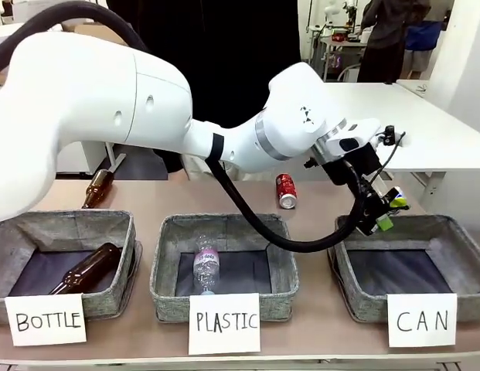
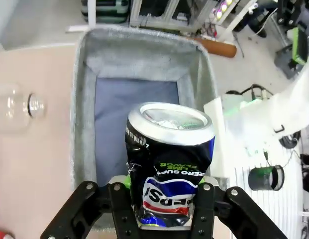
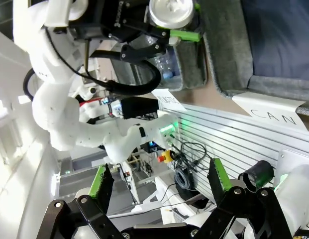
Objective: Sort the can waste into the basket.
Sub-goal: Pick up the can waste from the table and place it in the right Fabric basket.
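**A:** Which step is the left arm working on?

**B:** The drop, I'd say. It is reaching across from the left, passing the red can (image 1: 287, 191) lying on the table (image 1: 154, 197). The left gripper (image 1: 377, 215) is hanging over the CAN basket (image 1: 355, 297) rim, clamping the black can (image 2: 169, 159).

**A:** And next?

**B:** Probably easing farther over the dark floor, then parting the jaws.

**A:** What are the wrist views adding?

**B:** The left one is showing the dented can squeezed between the pads, a grip mostly hidden from the front. The right one is showing the right gripper (image 3: 161, 181) gaping wide, carrying nothing.
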You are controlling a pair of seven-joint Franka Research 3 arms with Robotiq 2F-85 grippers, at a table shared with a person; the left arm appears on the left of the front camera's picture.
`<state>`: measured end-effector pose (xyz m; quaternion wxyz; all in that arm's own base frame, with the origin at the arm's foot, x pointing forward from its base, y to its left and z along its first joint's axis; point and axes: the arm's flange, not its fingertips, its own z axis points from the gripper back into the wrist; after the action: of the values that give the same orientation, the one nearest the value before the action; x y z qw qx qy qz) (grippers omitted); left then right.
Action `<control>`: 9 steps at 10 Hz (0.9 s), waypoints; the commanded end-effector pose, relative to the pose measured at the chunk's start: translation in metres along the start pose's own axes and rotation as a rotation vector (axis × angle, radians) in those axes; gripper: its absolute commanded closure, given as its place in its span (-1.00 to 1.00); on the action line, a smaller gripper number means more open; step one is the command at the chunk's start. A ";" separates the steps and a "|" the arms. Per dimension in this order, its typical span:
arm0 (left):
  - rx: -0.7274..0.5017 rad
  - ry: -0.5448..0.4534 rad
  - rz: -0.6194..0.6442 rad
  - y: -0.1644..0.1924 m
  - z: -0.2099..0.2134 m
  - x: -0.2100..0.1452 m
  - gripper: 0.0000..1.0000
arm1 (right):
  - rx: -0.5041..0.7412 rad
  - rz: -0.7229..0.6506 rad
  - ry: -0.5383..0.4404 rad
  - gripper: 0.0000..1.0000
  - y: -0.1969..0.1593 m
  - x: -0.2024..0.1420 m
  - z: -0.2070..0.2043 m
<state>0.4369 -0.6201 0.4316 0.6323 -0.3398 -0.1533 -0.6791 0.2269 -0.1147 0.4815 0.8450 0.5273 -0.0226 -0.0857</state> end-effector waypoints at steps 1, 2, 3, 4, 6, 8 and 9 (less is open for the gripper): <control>0.003 -0.022 -0.051 -0.011 0.003 -0.016 0.20 | 0.004 -0.005 -0.022 -1.00 0.003 0.001 0.000; -0.007 -0.027 -0.045 -0.010 -0.001 -0.021 0.20 | 0.004 -0.005 -0.022 -1.00 0.003 0.001 0.000; -0.021 -0.014 -0.042 -0.007 -0.006 -0.023 0.20 | 0.004 -0.005 -0.022 -1.00 0.003 0.001 0.000; -0.026 -0.036 -0.048 -0.005 -0.007 -0.022 -0.09 | 0.004 -0.005 -0.022 -1.00 0.003 0.001 0.000; -0.014 -0.039 -0.048 -0.003 -0.004 -0.021 -1.00 | 0.004 -0.005 -0.022 -1.00 0.003 0.001 0.000; -0.007 -0.042 -0.037 -0.002 -0.001 -0.022 -1.00 | 0.004 -0.005 -0.022 -1.00 0.003 0.001 0.000; 0.008 -0.037 -0.024 -0.002 0.002 -0.024 -1.00 | 0.004 -0.005 -0.022 -1.00 0.003 0.001 0.000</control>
<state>0.4399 -0.6097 0.4147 0.6244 -0.3408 -0.1624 -0.6838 0.2269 -0.1148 0.4815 0.8451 0.5272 -0.0227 -0.0858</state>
